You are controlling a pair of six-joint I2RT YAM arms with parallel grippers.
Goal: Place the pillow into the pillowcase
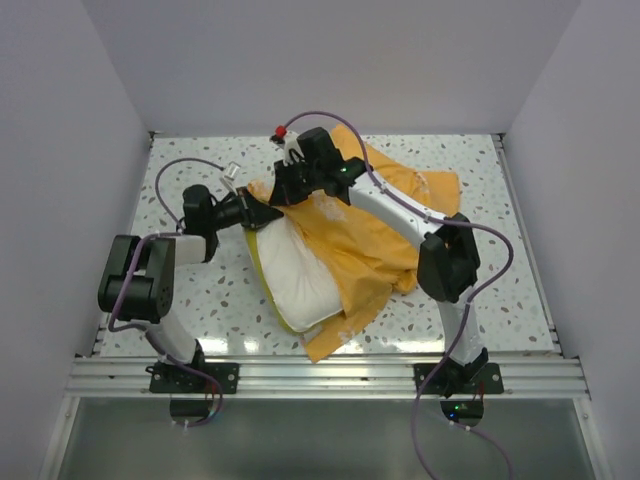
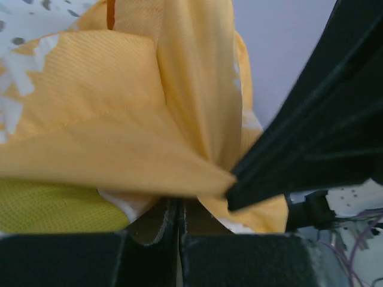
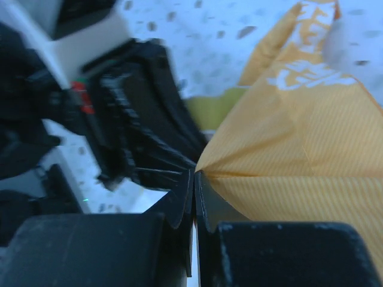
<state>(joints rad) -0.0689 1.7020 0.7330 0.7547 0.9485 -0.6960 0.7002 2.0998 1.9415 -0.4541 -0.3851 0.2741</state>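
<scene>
The cream-white pillow (image 1: 300, 272) lies in the middle of the table, its yellow-green strip (image 1: 262, 270) along the left edge. The orange-yellow pillowcase (image 1: 350, 240) is draped over its right and far part. Both grippers meet at the pillowcase's far left corner. My left gripper (image 1: 266, 213) is shut on the orange fabric (image 2: 119, 143), with the yellow-green strip (image 2: 54, 206) just beside it. My right gripper (image 1: 280, 190) is shut on a pinch of the same fabric (image 3: 299, 155), right next to the left gripper's black fingers (image 3: 137, 119).
The speckled white table (image 1: 190, 290) has metal rails at the near edge (image 1: 330, 375) and white walls on three sides. The right arm's links (image 1: 410, 215) cross over the pillowcase. Purple cables loop above both arms.
</scene>
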